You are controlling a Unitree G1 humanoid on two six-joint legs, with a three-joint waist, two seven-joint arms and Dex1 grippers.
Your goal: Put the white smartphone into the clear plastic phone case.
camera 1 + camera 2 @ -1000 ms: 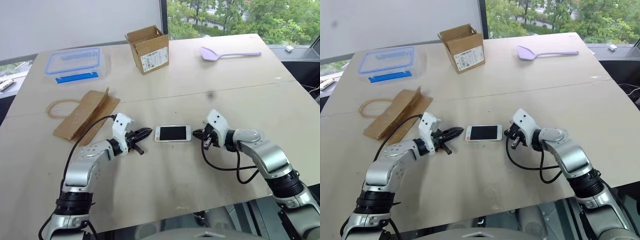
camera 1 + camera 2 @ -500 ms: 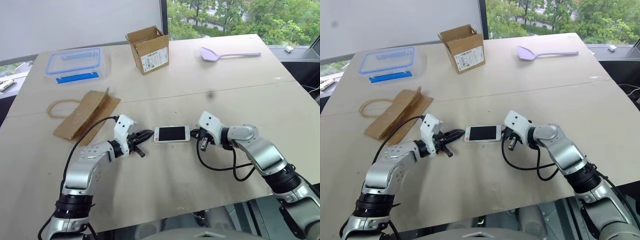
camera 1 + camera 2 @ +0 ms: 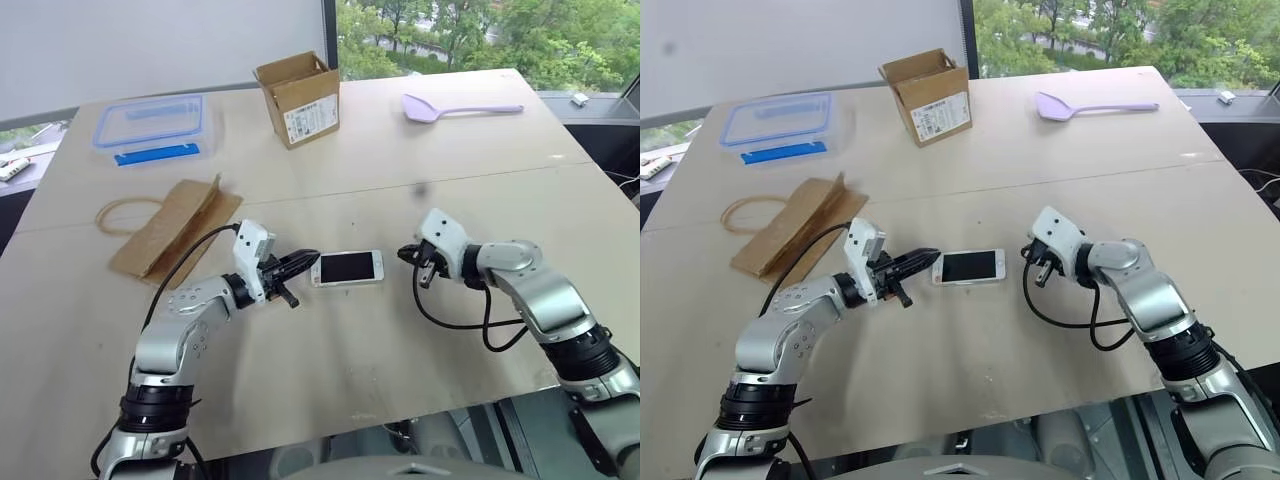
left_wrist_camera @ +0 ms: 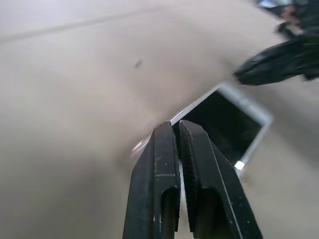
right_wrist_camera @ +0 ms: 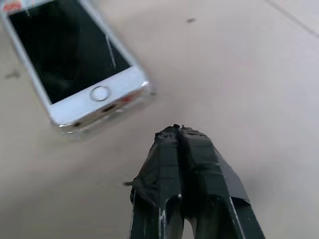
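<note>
Both claws pinched closed — left claw (image 3: 305, 260), right claw (image 3: 405, 252).

Bare table (image 3: 330, 340) rings the white smartphone (image 3: 347, 268); cardboard box (image 3: 297, 98) stands well beyond.

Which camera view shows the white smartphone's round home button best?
The right wrist view: the white smartphone is close, its button plain. The left wrist view shows its screen behind the left hand; both eye views show it small.

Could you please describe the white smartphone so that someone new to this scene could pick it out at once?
On the large wooden table, look at the near middle, between the left gripper and the right gripper. The white smartphone lies flat there, screen up. It is the only small rectangle with a black screen and white ends.
</note>
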